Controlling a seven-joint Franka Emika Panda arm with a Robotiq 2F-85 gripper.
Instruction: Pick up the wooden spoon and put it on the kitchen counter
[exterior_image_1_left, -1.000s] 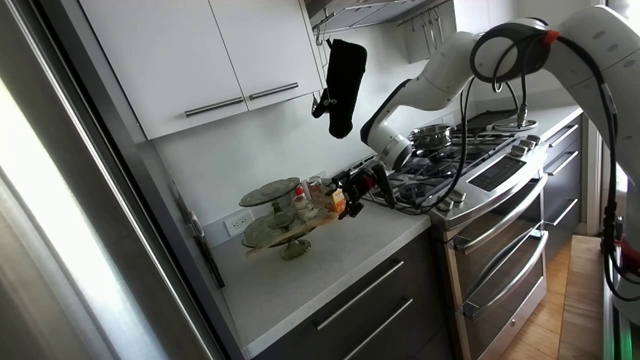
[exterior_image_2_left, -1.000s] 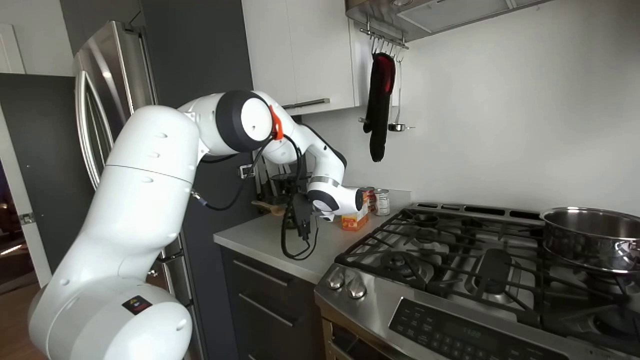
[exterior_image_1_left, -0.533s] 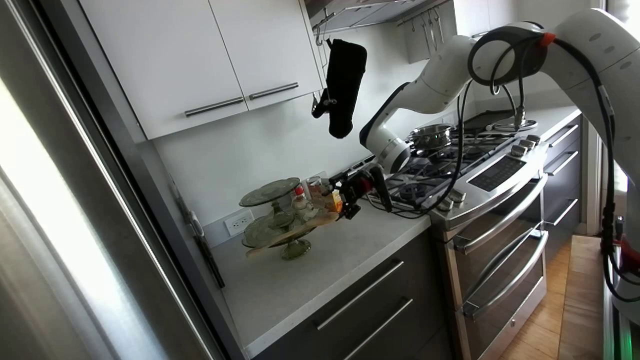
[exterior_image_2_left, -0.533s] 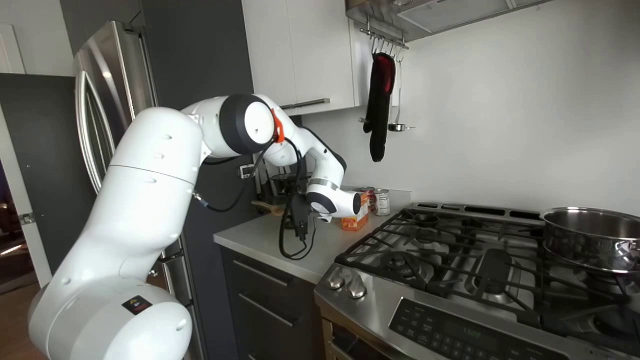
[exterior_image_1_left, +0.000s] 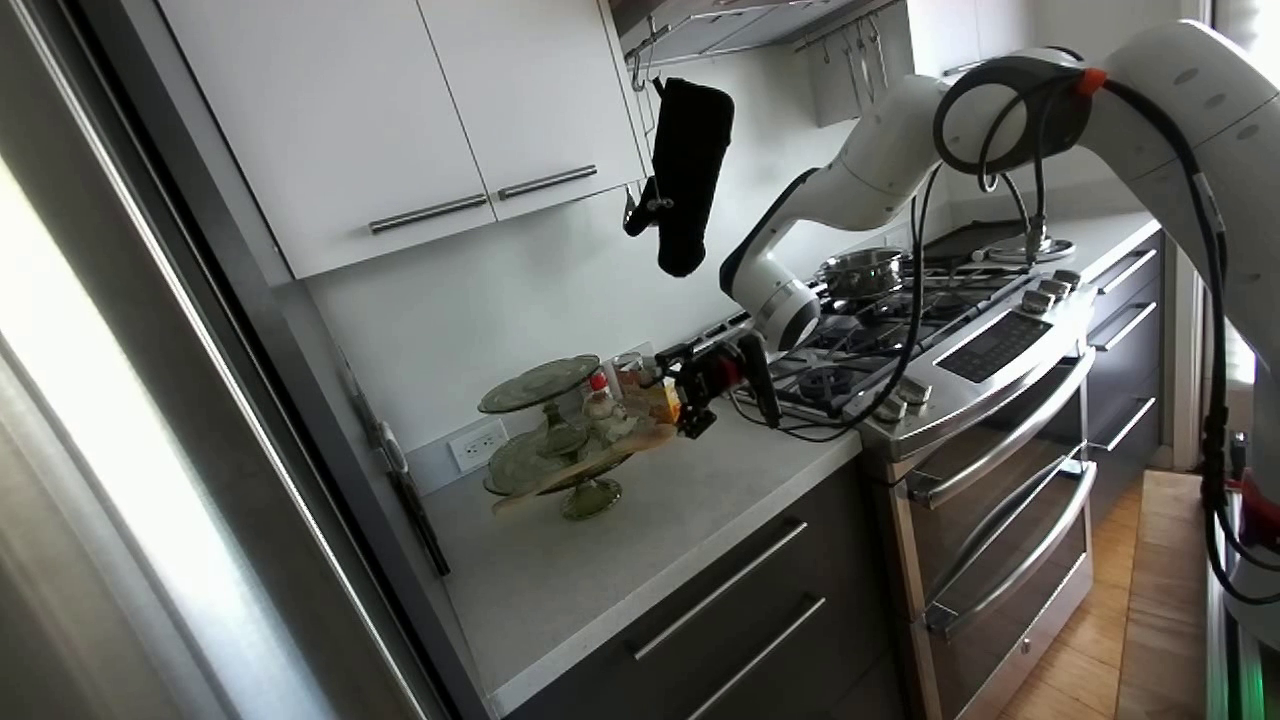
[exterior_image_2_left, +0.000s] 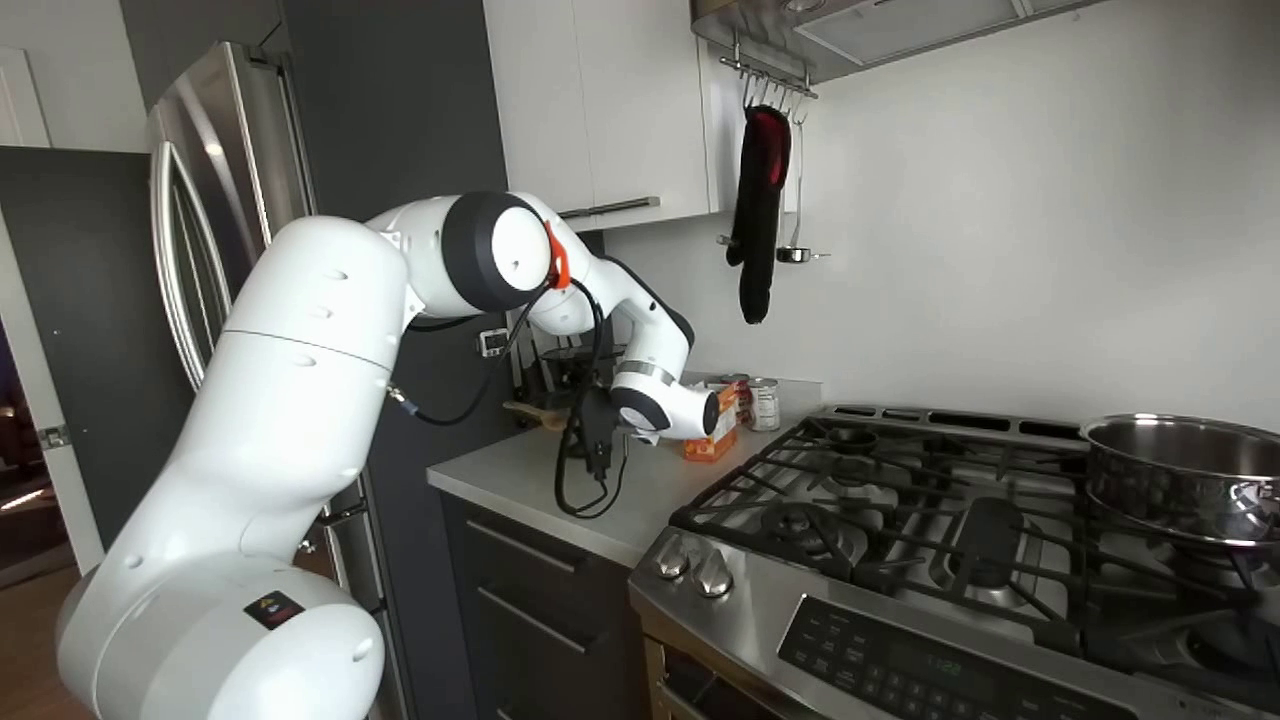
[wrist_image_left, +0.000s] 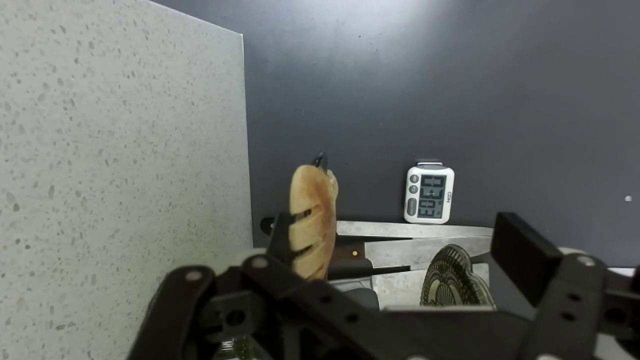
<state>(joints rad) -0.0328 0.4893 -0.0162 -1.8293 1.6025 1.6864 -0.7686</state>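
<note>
Slotted wooden spoon (wrist_image_left: 320, 226) above counter (exterior_image_1_left: 650, 545)

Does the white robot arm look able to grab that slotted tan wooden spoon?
Probably yes: its black gripper is open and nothing visible blocks the spoon, though it sits nearer one finger.

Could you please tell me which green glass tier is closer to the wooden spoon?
The lower tier: in an exterior view the wooden spoon slants across it, while the upper tier sits above both. Whether spoon and glass touch, I cannot tell.
</note>
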